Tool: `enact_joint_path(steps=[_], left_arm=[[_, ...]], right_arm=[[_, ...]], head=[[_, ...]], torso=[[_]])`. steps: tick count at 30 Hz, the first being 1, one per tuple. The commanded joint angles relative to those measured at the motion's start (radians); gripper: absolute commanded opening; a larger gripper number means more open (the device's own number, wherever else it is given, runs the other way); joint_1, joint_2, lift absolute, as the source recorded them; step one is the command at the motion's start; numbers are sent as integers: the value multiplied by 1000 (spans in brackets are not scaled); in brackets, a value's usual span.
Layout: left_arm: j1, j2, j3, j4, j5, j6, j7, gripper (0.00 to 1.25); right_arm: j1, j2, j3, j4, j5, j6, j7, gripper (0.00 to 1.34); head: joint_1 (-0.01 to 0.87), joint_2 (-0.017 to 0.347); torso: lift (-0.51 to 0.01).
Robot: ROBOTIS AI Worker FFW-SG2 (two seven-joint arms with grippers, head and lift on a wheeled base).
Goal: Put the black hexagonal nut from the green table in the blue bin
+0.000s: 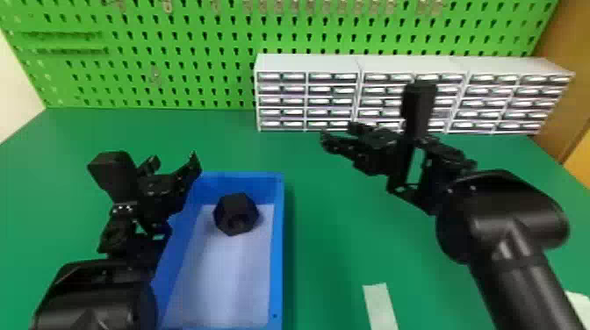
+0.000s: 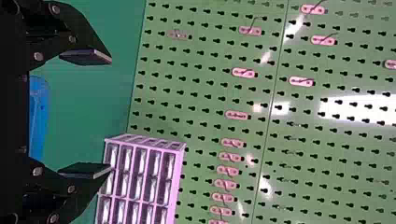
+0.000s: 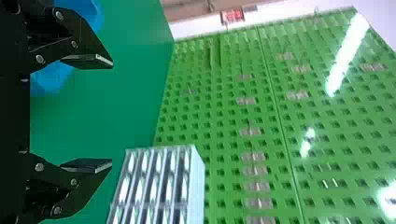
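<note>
The head view is showing the black hexagonal nut [image 1: 235, 214] lying inside the rectangular blue bin [image 1: 277, 245], toward its far end and apart from both grippers. The wrist views are looking past the fingers at a green perforated pegboard [image 2: 205, 88] behind the bin; the right one is also taking in a red sign [image 3: 232, 16] beyond the board.

The nut is presenting a six-sided outline, with a darker round patch facing the near side; its long axis cannot be told. It is looking matte and chunky on a smooth, whitish bin floor. The bin is resting lengthwise, near to far, on the green table [image 1: 329, 245]. Pale, boxy drawer cabinets [image 1: 307, 63] are standing beyond it to the right, and a flat whitish strip [image 1: 379, 303] is lying to its right.

The left gripper [image 1: 173, 161] is hovering by the bin's far left corner, its flat fingers standing wide apart, empty. The right gripper [image 1: 337, 133] is hanging beyond and right of the bin, likewise spread wide and empty.
</note>
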Motion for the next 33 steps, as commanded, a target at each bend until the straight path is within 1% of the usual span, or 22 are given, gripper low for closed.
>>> enact_joint_path(steps=[1, 6, 10, 13, 15, 17, 22, 26, 30, 33], left_arm=[[0, -3, 0, 0, 1, 0, 0, 813], [0, -3, -1, 0, 3, 0, 0, 813], [0, -3, -1, 0, 3, 0, 1, 813], [0, -3, -3, 0, 3, 0, 1, 813], [0, -3, -3, 0, 3, 0, 3, 813], [0, -3, -3, 1, 3, 0, 3, 813], [0, -3, -5, 0, 3, 0, 3, 812], [0, -3, -5, 0, 3, 0, 3, 813], [0, -3, -5, 1, 1, 0, 3, 813], [0, -3, -5, 1, 1, 0, 3, 813]], right_arm=[[48, 22, -88, -60, 52, -17, -28, 828], [77, 32, -155, -97, 92, -44, -46, 824], [102, 30, -204, -131, 142, -75, -49, 808], [123, 32, -235, -151, 161, -87, -52, 808], [140, 32, -259, -163, 168, -106, -63, 808], [160, 33, -278, -180, 194, -126, -77, 808], [205, 35, -302, -204, 205, -179, -137, 807], [244, 35, -307, -220, 225, -235, -200, 807], [270, 36, -319, -224, 230, -248, -220, 807], [287, 36, -327, -224, 251, -271, -223, 807]], head=[[686, 51], [686, 51], [686, 51], [686, 51], [686, 51], [686, 51], [686, 51], [686, 51], [686, 51], [686, 51]], torso=[[-97], [-97], [-97], [-97], [-97], [-97], [-97], [-97], [-97], [-97]])
